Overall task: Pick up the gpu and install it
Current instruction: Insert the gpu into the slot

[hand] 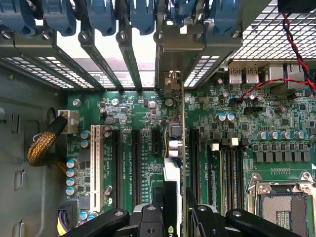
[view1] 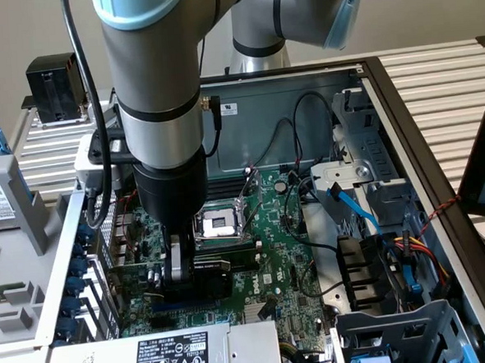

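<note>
Gripper (view1: 180,263) is clamping the gpu (view1: 224,263), fingers (hand: 157,203) pressing on both faces of the card. It's hanging low over the motherboard (view1: 271,245) inside the case, w/ its bracket end pointing at the rear openings (hand: 123,74).

Looks like the seating step. Doing it well, imo: keeping the card upright & parallel to the expansion slots (hand: 134,163), bracket lining up w/ its rear gap, pressing straight down, no twisting.

Wrist view is showing the card edge-on, so sideways alignment vs. the slots is readable; contact w/ a slot, can't tell. Exterior view is giving height over the board & the arm's tilt, but slot lineup is hard to judge there.
</note>
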